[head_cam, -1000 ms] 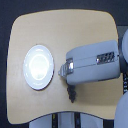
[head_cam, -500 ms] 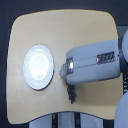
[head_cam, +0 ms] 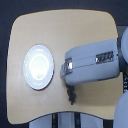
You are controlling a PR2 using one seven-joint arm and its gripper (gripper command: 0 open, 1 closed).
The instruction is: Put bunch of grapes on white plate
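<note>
Exterior view only, looking down on a tan table (head_cam: 65, 30). White plate (head_cam: 39, 67) sitting well toward the exterior view's left, bare, nothing on it yet. Bunch of grapes (head_cam: 71, 95) lying off the plate toward the exterior view's right, down near the table's front edge, poking out as a dark little cluster from under the big grey arm. Gripper (head_cam: 69, 88) mostly buried beneath that arm housing, so can't tell whether the fingers are spread or pinched, or even touching the fruit.

Probably somewhere around the grab step, nothing delivered so far.

Worries from here: grapes so close to the front edge, so a clumsy nudge could roll them off. Lumpy cluster too, easy to pinch one berry and lose the rest mid-carry. Also a glossy plate, so a high drop might bounce out.
</note>
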